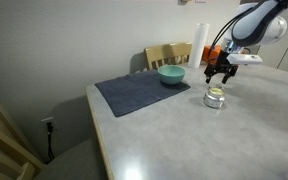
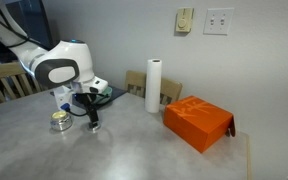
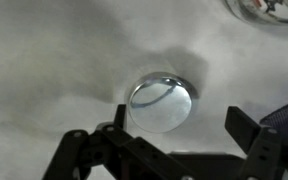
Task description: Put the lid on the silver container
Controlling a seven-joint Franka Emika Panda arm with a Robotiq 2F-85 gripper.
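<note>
Claw [image 3: 176, 124] spread wide, empty, over lid [image 3: 162, 100]. Lid lies flat on table [image 3: 44, 60]; round, so no long axis. It sits straight below, centred between the fingers. Pot [image 1: 215, 97] stands on table just beside lid, not touching, at wrist view's upper right corner. Likely next: descend, pinch lid.

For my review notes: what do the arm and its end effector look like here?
The arm has smooth, rounded white shells, with a dark grey round cap at one joint. The end effector is black; the wrist view shows two fingers built from open linkage bars. Markings are too small to make out, but black cables show along the arm.
</note>
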